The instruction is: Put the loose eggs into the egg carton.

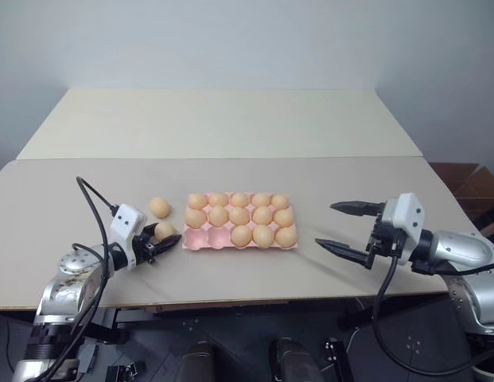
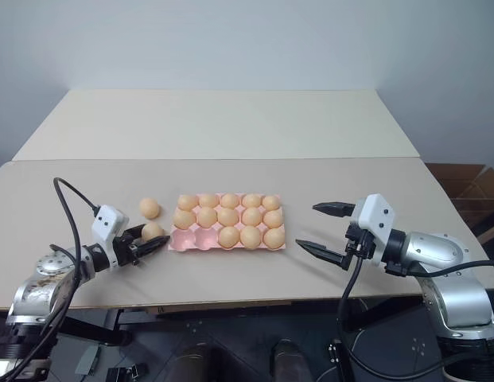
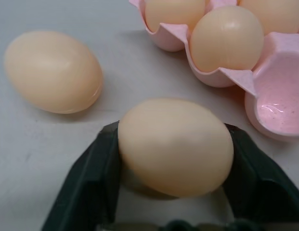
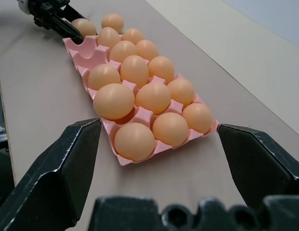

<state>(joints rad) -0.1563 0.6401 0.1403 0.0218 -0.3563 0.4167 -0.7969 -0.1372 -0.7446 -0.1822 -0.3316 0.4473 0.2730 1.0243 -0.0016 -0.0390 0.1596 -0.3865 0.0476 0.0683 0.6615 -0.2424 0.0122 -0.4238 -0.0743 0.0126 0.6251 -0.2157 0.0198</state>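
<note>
My left tool (image 1: 155, 243) pinches an egg (image 1: 165, 231) on the worktop (image 1: 87, 183), just left of the carton's (image 1: 200, 237) near left corner. A second loose egg (image 1: 158, 207) lies a little farther away, left of the carton and apart from it. The carton sits mid-worktop with thirteen eggs in its cups; the two near-left cups are empty. My right tool (image 1: 342, 228) hangs to the right of the carton, its fingers (image 1: 356, 208) spread wide around nothing.
</note>
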